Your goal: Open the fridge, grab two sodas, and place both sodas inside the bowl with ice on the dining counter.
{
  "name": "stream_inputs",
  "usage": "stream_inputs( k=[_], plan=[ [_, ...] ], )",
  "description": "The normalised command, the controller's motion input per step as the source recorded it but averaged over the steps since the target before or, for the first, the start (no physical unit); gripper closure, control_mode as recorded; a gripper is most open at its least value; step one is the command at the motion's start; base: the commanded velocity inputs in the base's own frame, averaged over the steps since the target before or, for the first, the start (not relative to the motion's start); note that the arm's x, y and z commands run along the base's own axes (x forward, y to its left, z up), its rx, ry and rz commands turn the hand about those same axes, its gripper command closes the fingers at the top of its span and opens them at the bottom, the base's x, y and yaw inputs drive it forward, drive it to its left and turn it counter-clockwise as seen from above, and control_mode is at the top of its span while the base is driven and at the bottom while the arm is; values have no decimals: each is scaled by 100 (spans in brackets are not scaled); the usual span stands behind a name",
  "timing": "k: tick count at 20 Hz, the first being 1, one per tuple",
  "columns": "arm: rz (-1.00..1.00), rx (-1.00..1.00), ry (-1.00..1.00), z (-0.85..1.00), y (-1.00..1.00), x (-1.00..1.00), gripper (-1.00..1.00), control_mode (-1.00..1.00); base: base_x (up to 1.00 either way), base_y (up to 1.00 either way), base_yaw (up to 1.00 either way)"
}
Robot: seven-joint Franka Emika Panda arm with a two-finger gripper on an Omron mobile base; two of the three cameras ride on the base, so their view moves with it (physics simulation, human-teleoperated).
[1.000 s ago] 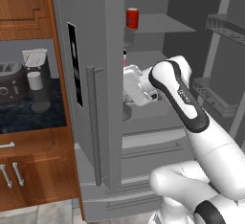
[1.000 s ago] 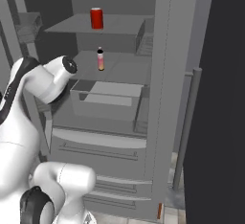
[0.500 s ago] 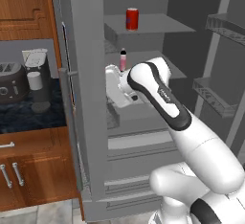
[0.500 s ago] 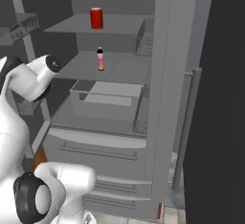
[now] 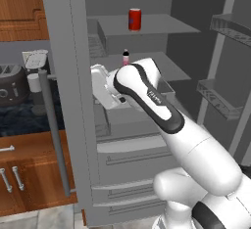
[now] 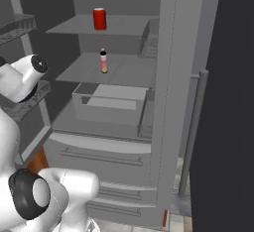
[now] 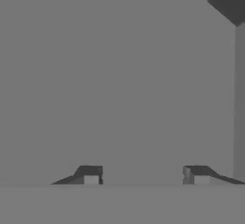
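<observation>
The fridge [image 5: 68, 96] stands with both doors swung out. A red can of soda [image 5: 134, 19] [image 6: 99, 19] rests on the top shelf. The slim pinkish soda with a black cap [image 5: 125, 58] [image 6: 103, 61] stands on the shelf below. My gripper [image 5: 98, 83] is at the inner face of the left door, well left of and below both sodas. In the hand view the gripper [image 7: 143, 177] faces a flat grey surface, open, with nothing between its fingertips [image 7: 91, 177]. The bowl and the dining counter are out of view.
A clear drawer [image 6: 109, 102] sits under the lower shelf, with grey pull-out drawers [image 5: 132, 159] beneath. The right door's bins [image 5: 220, 96] jut out. Left of the fridge are a toaster [image 5: 11, 83], a white appliance [image 5: 35, 71] and wood cabinets [image 5: 24, 174].
The left fridge door has swung further out. My hand moved left with it, against its inner side, and the fingers have come closer together.
</observation>
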Motion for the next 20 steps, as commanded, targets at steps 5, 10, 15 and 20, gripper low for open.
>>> stream_inputs(
  k=[5,10,15,20],
  plan=[
    [0,0,0,0,8,-2,-100,-100,0,0,0],
    [0,0,0,0,-42,-1,-100,-100,0,0,0],
    [0,-1,-1,0,-65,0,-100,-100,0,0,0],
    [-2,-3,-8,6,-64,-2,-100,-100,0,0,0]
  ],
)
